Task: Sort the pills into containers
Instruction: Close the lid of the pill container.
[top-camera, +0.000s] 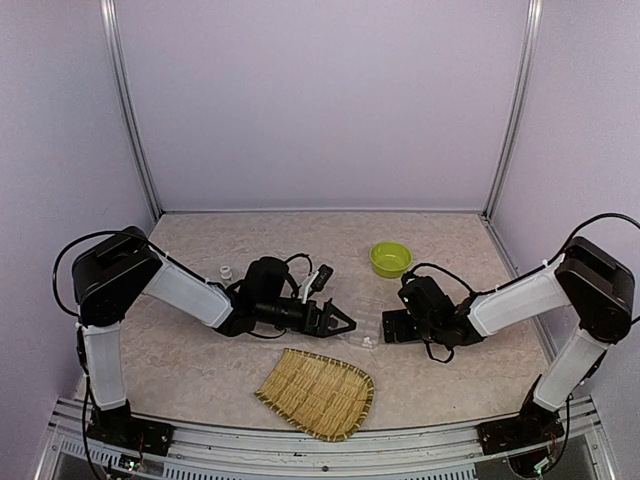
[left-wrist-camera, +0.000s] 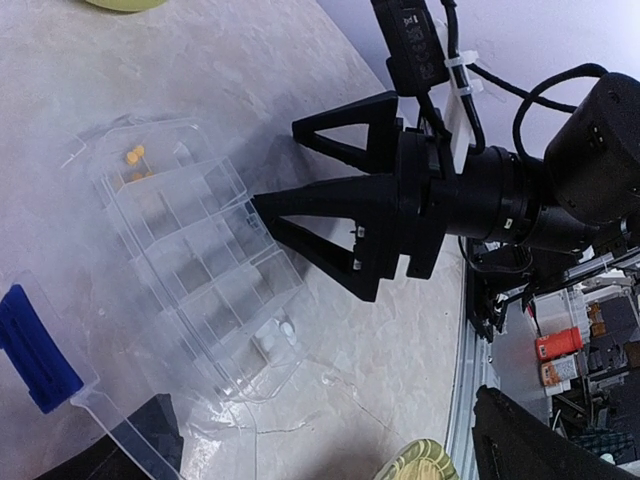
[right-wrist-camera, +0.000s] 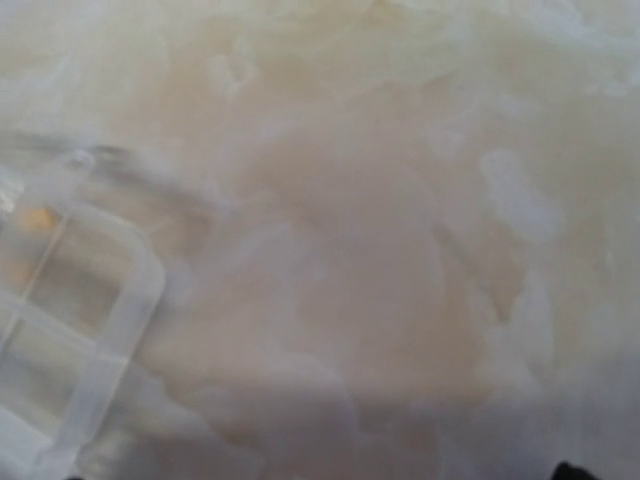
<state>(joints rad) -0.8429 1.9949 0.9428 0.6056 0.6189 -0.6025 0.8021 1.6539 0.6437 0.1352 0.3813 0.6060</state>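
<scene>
1. Left gripper (top-camera: 345, 325) (left-wrist-camera: 275, 165): I read the two black fingers as spread apart with nothing between them. In the top view the gripper lies low over the tabletop (top-camera: 200, 350), pointing right, its tips just beside the left edge of the organiser box (top-camera: 370, 328). In the left wrist view a fingertip of the right gripper overlaps the near rim of the box. I cannot tell whether it touches.

2. Right gripper (top-camera: 392, 326): it sits at the right end of the box, low to the tabletop. The right wrist view is blurred and shows none of the fingers clearly, so I cannot tell whether they are apart or together.

3. Organiser box (left-wrist-camera: 195, 255) (right-wrist-camera: 75, 330): clear plastic with a grid of small compartments, flat on the tabletop between the two grippers.
   - Orange pills (left-wrist-camera: 133, 156) lie in a compartment at one end of the box.
   - White pills (left-wrist-camera: 280, 333) lie in a compartment at the opposite end.
   - A blue piece (left-wrist-camera: 35, 350) sits on a clear plastic panel just beside the box.

4. Surroundings: a green bowl (top-camera: 390, 259) stands behind the box, apart from it. A bamboo tray (top-camera: 318, 392) lies in front of the left gripper, near the front edge. A small white item (top-camera: 226, 271) stands behind the left arm, too small to identify.
</scene>
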